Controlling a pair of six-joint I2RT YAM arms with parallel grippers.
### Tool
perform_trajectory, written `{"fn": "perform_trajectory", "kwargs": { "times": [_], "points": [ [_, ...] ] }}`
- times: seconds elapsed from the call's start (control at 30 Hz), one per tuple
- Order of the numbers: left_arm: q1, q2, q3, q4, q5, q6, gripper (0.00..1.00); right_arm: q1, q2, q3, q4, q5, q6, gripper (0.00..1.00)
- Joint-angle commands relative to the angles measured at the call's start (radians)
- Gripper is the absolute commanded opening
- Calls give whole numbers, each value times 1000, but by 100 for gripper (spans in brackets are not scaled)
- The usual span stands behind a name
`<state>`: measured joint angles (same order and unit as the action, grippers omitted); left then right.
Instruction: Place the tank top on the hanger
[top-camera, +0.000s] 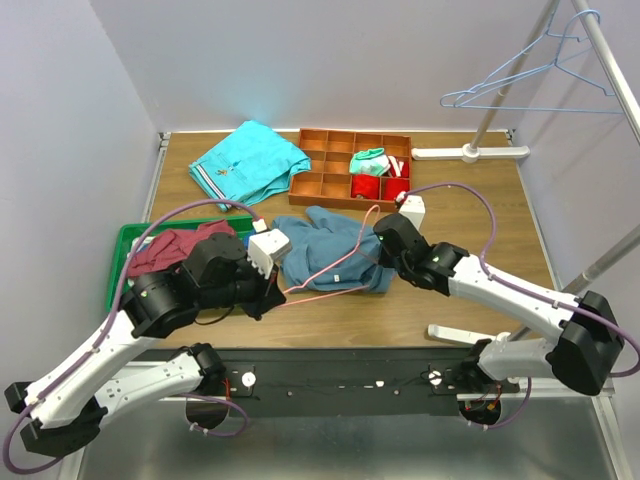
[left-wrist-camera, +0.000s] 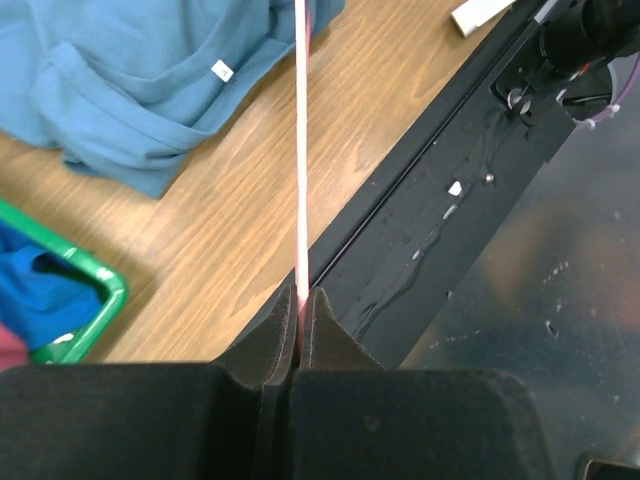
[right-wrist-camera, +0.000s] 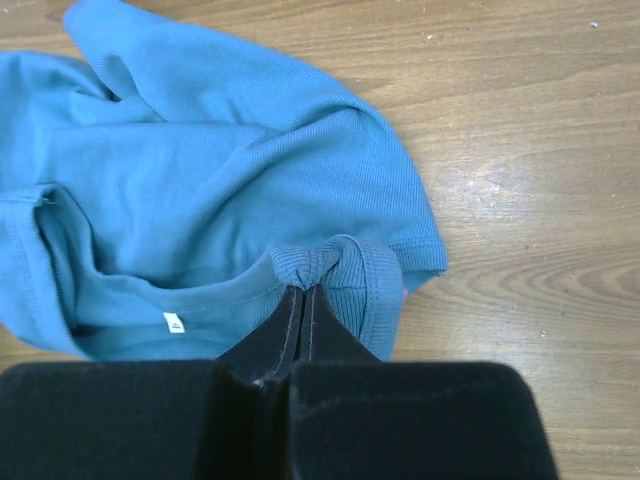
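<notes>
The tank top (top-camera: 335, 245) lay crumpled near the middle of the wooden counter (top-camera: 470, 210), its scooped neckline turned up so that a small white label (right-wrist-camera: 174, 322) showed inside. At the garment's right side the right tool (right-wrist-camera: 303, 292) was pressed together on a bunched fold of the ribbed edge, and the cloth puckered around its tips. The hanger (top-camera: 330, 270) was held up over the tank top, one pink wire crossing the cloth at a slant and another running over the bare wood below it. The left tool (left-wrist-camera: 303, 300) was clamped shut on that wire, which ran straight away from its fingers in the left wrist view, above the near edge of the counter. To the left of the garment stood a green tray (top-camera: 125, 235) holding a maroon shirt (top-camera: 175, 245). Behind it, toward the back wall, lay a turquoise shirt (top-camera: 250, 160) and, just right of that, an orange divided tray (top-camera: 330, 135) with red and green items in some compartments. At the far right a light blue hanger (top-camera: 530, 85) hung from a metal rack bar (top-camera: 610, 60).
</notes>
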<state>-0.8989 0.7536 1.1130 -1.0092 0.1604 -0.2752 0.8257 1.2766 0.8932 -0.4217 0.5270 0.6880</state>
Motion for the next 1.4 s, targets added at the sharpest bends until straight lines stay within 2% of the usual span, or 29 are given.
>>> {"fn": "perform_trajectory", "kwargs": {
  "times": [0.0, 0.6, 0.7, 0.73, 0.8, 0.83, 0.9, 0.97, 1.17, 1.37],
  "points": [
    [-5, -8, -62, 194, 62, -62, 0, 4, -33, 1, -28, 21, -1, 1],
    [-5, -17, -274, 468, 22, -142, 0, 4, -192, -19, -38, -61, -16, 1],
    [-3, -28, -301, 504, 18, -145, 0, 6, -197, -27, -48, -45, -16, 12],
    [-5, -31, -306, 509, 7, -144, 0, 6, -191, -28, -58, -36, -9, 25],
    [-5, -36, -320, 514, 4, -137, 0, 4, -184, -31, -86, -19, 4, 42],
    [-3, -34, -326, 518, 1, -137, 0, 4, -187, -34, -89, -16, 4, 58],
    [-5, -28, -344, 529, 4, -139, 0, 4, -226, -43, -50, -45, -31, 68],
    [-3, -14, -354, 531, 4, -139, 0, 6, -261, -65, 4, -88, -82, 71],
    [-5, 10, -378, 535, 18, -125, 0, 4, -281, -62, 152, -203, -176, 71],
    [-5, 29, -366, 517, 37, -108, 0, 6, -136, -30, 238, -131, -197, 70]
  ]
}}
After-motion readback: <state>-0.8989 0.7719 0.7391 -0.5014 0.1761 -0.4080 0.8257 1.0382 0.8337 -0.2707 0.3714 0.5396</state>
